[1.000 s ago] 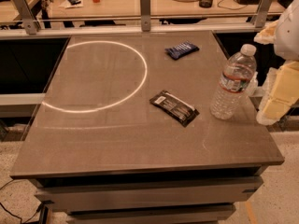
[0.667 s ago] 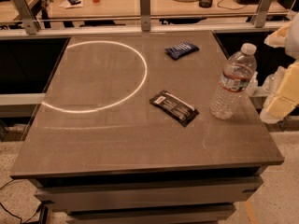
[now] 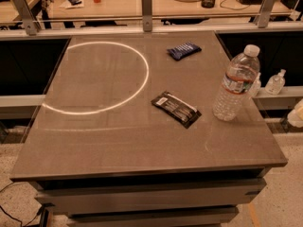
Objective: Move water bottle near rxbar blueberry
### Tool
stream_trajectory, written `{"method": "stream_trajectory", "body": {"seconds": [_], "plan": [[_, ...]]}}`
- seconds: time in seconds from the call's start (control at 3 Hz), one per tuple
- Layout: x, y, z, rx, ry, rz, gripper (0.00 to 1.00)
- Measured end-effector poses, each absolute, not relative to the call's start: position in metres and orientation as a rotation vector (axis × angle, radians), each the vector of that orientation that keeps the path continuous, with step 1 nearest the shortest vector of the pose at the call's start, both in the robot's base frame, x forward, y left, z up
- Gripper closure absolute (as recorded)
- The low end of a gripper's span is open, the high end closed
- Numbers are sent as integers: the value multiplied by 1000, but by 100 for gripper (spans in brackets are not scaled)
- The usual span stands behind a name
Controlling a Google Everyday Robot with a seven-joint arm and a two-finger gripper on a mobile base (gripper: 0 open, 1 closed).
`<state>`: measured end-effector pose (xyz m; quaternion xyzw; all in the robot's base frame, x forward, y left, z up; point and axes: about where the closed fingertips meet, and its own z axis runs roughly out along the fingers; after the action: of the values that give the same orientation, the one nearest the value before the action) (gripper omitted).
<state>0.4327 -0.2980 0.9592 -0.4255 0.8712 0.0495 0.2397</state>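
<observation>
Pincer's out of frame, so you can't tell if it's apart or together; water bottle (image 3: 235, 84) stands upright at bench (image 3: 118, 145) right edge, so grip mid-body, keep it vertical, set down beside rxbar blueberry (image 3: 183, 50) upper centre, clear of black wrapper (image 3: 176, 109).

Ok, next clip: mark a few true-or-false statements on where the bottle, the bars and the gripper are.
1. The water bottle stands upright near the right edge of the table. True.
2. The rxbar blueberry touches the bottle. False: it lies apart, toward the table's far side.
3. The black wrapper lies inside the white ring. False: it lies outside, between ring and bottle.
4. The gripper is clamped on the bottle. False: nothing holds it; the gripper is out of view, and only a pale piece shows at the right edge, off the table.
5. The bottle's white cap is on. True.
</observation>
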Motion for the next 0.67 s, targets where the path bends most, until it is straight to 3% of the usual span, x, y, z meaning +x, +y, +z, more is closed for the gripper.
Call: {"method": "stream_trajectory", "body": {"seconds": [0.67], "plan": [[432, -332, 902, -882, 2136, 364, 0]]}}
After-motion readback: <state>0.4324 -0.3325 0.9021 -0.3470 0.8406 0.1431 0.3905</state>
